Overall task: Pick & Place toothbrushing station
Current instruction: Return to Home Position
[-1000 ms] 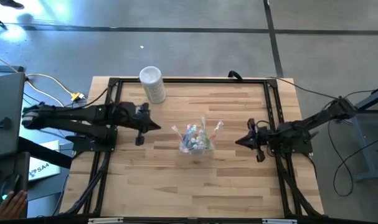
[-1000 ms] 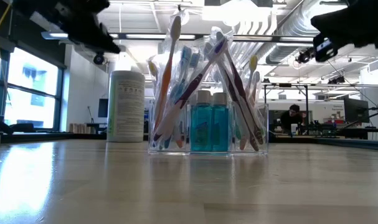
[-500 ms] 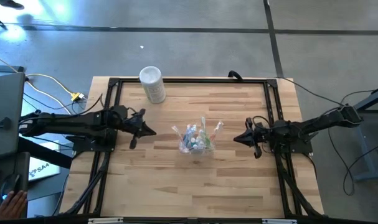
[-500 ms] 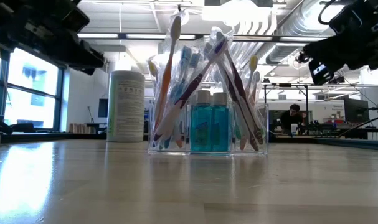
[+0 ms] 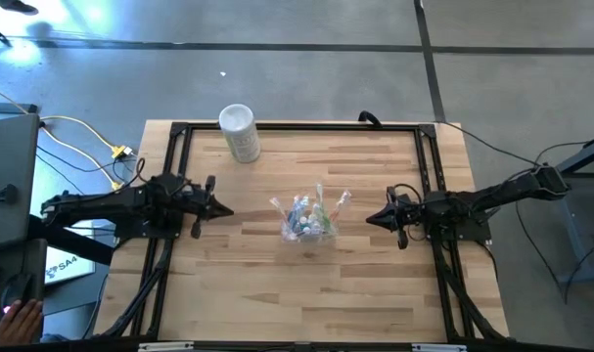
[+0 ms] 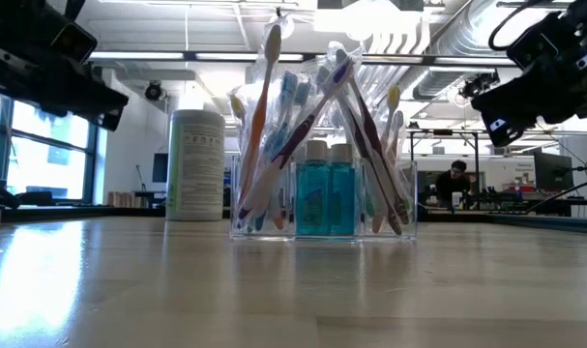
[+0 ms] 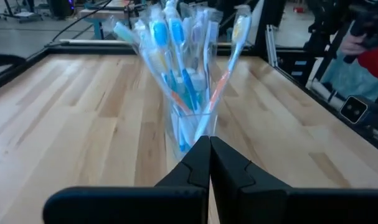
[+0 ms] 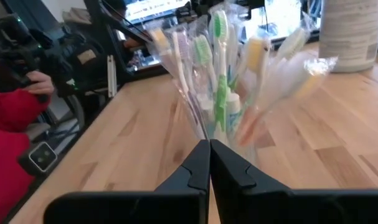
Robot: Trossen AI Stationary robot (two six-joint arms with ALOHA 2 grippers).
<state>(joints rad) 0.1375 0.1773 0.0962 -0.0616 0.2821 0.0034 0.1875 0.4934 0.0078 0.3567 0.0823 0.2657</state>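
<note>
Status: clear cup (image 5: 307,231) is seen standing at mid-table, packed with wrapped toothbrushes (image 6: 274,116) fanned outward. Two teal bottles (image 6: 324,198) are lodged upright in its middle (clearest in the low view). The left gripper (image 5: 225,209) is held raised over the table to the cup's left, well apart from it, fingers pressed together on nothing. The right gripper (image 5: 369,219) is held likewise on the cup's right, clenched and empty. A white cylinder (image 5: 239,130) is parked behind the cup on the left arm's side, touching nothing.

Bright ceiling lights (image 6: 366,17) w/ glare on table (image 6: 42,280) (low view).
</note>
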